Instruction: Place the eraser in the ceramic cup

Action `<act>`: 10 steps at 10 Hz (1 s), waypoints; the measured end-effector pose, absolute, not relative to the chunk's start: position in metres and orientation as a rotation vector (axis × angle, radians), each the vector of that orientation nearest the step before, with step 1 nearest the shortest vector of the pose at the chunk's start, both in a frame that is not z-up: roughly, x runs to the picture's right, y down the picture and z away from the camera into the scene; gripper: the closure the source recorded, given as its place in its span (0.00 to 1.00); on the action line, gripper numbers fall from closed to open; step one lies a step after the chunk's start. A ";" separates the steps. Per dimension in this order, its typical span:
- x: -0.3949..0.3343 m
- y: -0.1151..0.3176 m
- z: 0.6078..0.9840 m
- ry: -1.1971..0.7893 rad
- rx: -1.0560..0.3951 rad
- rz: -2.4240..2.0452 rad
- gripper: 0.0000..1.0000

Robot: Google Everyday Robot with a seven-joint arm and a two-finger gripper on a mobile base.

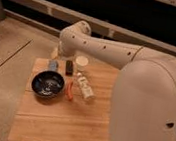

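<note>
A white robot arm (110,51) reaches in from the right over a wooden table (62,126) and bends down at the table's far left corner. The gripper (58,54) hangs well above the table, mostly hidden by the arm, and whether it is wide or narrow cannot be told. It holds nothing that can be seen.

The eraser (69,67), a small dark block, lies on the table below the gripper, slightly toward the camera and to the picture's right. The ceramic cup (82,62) stands upright just beyond the eraser, farther from the gripper.

A grey-blue block (53,65) lies directly in front of the gripper. A dark bowl (48,84), an orange pen (70,90) and a white tube (84,85) lie nearer the camera.
</note>
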State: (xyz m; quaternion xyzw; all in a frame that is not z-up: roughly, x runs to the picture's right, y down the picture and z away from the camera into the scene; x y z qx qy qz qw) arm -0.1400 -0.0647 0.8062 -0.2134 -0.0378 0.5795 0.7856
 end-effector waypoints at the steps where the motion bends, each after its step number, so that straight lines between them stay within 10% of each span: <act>1: -0.137 -0.063 0.815 -0.063 -0.445 1.224 0.35; 10: -0.170 -0.086 0.915 0.006 -0.518 1.160 0.35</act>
